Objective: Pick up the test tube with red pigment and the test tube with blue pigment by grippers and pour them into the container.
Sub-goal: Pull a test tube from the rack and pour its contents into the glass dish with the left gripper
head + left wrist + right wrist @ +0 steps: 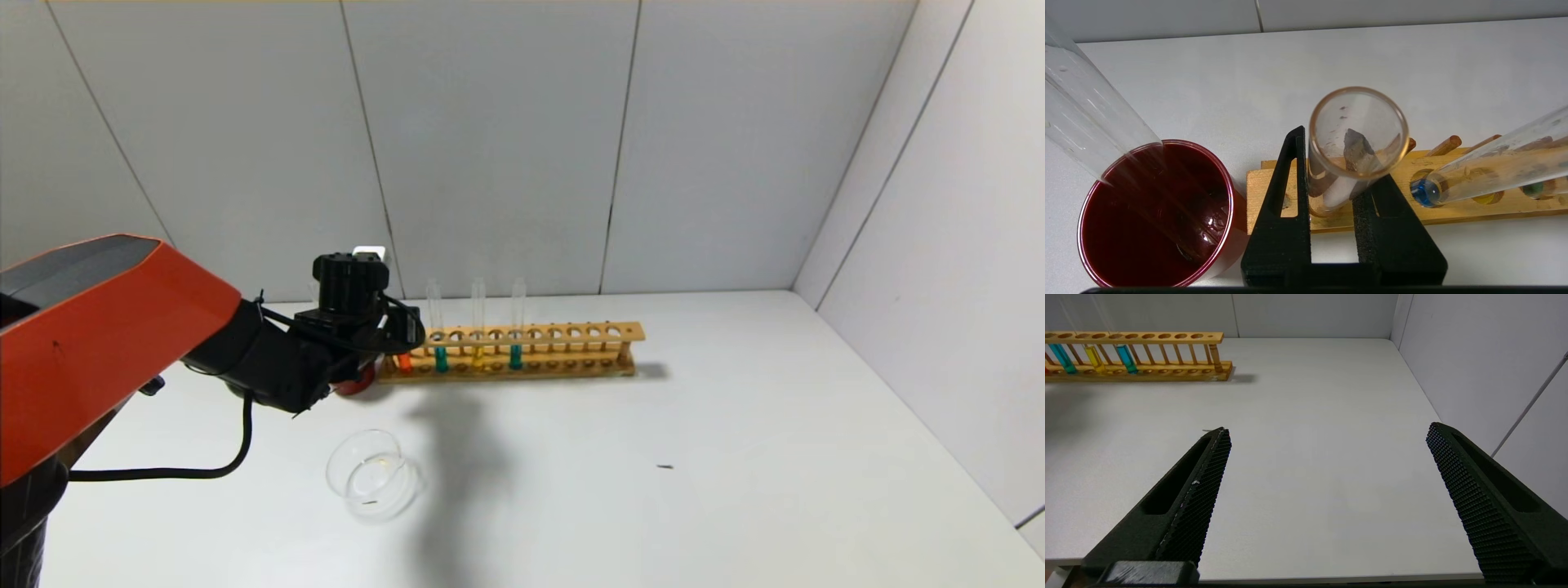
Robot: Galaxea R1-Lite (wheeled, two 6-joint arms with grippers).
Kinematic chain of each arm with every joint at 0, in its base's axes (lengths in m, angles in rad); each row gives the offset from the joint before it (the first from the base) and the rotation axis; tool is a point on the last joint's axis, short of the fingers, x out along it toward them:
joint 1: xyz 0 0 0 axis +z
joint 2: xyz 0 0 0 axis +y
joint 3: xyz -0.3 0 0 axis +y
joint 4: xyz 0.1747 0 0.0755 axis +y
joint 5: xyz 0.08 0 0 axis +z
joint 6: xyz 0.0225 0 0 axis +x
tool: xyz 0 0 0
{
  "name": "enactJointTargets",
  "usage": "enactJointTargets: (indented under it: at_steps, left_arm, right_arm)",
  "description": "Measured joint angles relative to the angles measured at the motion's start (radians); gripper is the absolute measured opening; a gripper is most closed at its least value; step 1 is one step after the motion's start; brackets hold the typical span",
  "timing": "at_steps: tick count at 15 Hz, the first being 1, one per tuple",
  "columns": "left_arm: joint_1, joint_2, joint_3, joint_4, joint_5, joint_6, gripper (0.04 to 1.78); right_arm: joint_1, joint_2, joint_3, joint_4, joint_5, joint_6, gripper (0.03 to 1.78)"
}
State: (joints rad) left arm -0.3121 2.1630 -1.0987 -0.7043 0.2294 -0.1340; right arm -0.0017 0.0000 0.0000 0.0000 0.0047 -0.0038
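The left gripper (1331,196) is at the left end of the wooden rack (571,333), jaws clamped on the test tube with red pigment (1357,134), which still sits in the rack. The container (371,474) lies on the table (735,457) in front of the rack, and the nearest test tube with blue pigment (440,357) stands just right of the red one. The right gripper (1327,457) hovers over bare table, jaws wide apart.

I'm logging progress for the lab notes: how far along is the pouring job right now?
Nothing is poured yet: the container holds no colour. In hand: the left gripper is shut on the test tube with red pigment, which is still in the rack. Left: lifting and pouring it, then the test tube with blue pigment. The right gripper waits open over the table.
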Motion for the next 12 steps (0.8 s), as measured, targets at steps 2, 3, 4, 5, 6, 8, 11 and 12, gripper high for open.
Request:
enactJointTargets:
  at_steps: [2, 3, 4, 5, 6, 8, 11, 12]
  left_arm:
    - [-0.001, -0.005, -0.004, 0.001, 0.007, 0.001, 0.33]
    - [-0.001, -0.011, -0.007, 0.004, 0.021, 0.002, 0.33]
    - [-0.001, -0.019, -0.008, 0.007, 0.034, 0.004, 0.33]
    - [-0.002, -0.028, -0.010, 0.010, 0.039, 0.006, 0.33]
    - [-0.001, -0.043, -0.012, 0.019, 0.041, 0.007, 0.33]
    - [-0.001, -0.082, -0.027, 0.064, 0.044, 0.010, 0.33]
    - [0.000, -0.172, -0.090, 0.200, 0.057, 0.015, 0.33]
    - [0.002, -0.205, -0.123, 0.257, 0.059, 0.017, 0.33]
  right_arm:
    - [0.000, 0.000, 0.000, 0.000, 0.000, 0.000, 1.75]
    - [0.000, 0.000, 0.000, 0.000, 0.000, 0.000, 1.75]
    - [0.000, 0.000, 0.000, 0.000, 0.000, 0.000, 1.75]
    - [0.000, 0.000, 0.000, 0.000, 0.000, 0.000, 1.75]
    - [0.000, 0.000, 0.000, 0.000, 0.000, 0.000, 1.75]
    - [0.000, 0.000, 0.000, 0.000, 0.000, 0.000, 1.75]
    - [0.000, 0.000, 0.000, 0.000, 0.000, 0.000, 1.75]
    - [0.000, 0.000, 0.000, 0.000, 0.000, 0.000, 1.75]
